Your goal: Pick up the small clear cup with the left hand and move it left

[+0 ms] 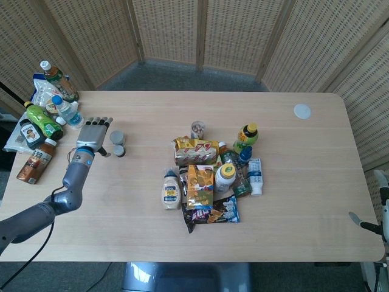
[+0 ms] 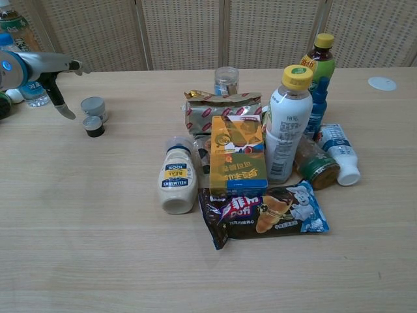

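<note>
Two small cups stand close together on the table's left part: a clear greyish one (image 1: 117, 137) (image 2: 93, 105) and, just in front of it, a smaller one with a dark base (image 1: 120, 151) (image 2: 94, 126). My left hand (image 1: 94, 135) (image 2: 47, 68) hovers just left of them with its fingers spread and nothing in it. Its thumb (image 2: 63, 108) points down a short way from the greyish cup, apart from it. Only a sliver of my right hand (image 1: 364, 224) shows at the table's right front edge.
A cluster of bottles and snack packs (image 1: 209, 176) fills the table's middle, with a clear jar of nuts (image 1: 197, 129) at its back. More bottles (image 1: 45, 112) crowd the far left edge, close behind my left hand. A white lid (image 1: 302, 111) lies far right.
</note>
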You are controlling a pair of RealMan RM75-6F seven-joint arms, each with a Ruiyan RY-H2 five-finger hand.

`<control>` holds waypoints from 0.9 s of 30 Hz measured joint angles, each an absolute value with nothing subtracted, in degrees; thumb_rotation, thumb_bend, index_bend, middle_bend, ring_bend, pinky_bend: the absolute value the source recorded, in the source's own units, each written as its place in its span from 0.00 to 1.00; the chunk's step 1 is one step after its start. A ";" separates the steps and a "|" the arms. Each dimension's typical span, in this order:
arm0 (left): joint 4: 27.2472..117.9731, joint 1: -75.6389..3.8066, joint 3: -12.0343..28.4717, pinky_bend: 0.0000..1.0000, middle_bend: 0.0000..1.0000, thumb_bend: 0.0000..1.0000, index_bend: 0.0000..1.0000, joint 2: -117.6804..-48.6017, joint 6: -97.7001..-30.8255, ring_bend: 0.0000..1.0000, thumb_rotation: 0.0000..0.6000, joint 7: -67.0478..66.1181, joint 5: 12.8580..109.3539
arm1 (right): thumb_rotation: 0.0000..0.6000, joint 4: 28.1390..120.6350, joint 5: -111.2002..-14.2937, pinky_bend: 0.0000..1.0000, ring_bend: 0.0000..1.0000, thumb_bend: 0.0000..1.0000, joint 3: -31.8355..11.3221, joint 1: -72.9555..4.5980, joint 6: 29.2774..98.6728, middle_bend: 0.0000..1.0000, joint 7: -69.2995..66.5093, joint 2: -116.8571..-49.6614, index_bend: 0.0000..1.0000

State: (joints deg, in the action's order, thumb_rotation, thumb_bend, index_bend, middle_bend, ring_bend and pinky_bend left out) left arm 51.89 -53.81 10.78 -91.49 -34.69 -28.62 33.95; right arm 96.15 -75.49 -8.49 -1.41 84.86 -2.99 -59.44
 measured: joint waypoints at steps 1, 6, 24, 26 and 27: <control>50.70 -54.16 10.71 0.00 0.00 0.00 0.00 -92.27 -34.18 0.00 1.00 -28.71 33.73 | 1.00 96.08 -75.29 0.00 0.00 0.00 -8.59 -1.41 84.85 0.00 -3.02 -59.44 0.00; 44.03 -55.73 10.42 0.00 0.00 0.00 0.00 -96.50 -31.08 0.00 1.00 -28.65 32.87 | 1.00 95.74 -74.50 0.00 0.00 0.00 -8.93 -1.31 84.80 0.00 -3.21 -59.40 0.00; 32.36 -58.15 11.82 0.00 0.00 0.00 0.00 -104.55 -27.02 0.00 1.00 -25.62 35.50 | 1.00 95.27 -73.91 0.00 0.00 0.00 -9.24 -1.25 84.44 0.00 -3.69 -59.38 0.00; 31.98 -58.13 11.82 0.00 0.00 0.00 0.00 -104.97 -26.69 0.00 1.00 -25.76 35.80 | 1.00 95.29 -73.93 0.00 0.00 0.00 -9.26 -1.23 84.48 0.00 -3.78 -59.36 0.00; 31.80 -58.13 11.82 0.00 0.00 0.00 0.00 -105.17 -26.57 0.00 1.00 -25.84 35.87 | 1.00 95.30 -73.93 0.00 0.00 0.00 -9.27 -1.20 84.49 0.00 -3.83 -59.33 0.00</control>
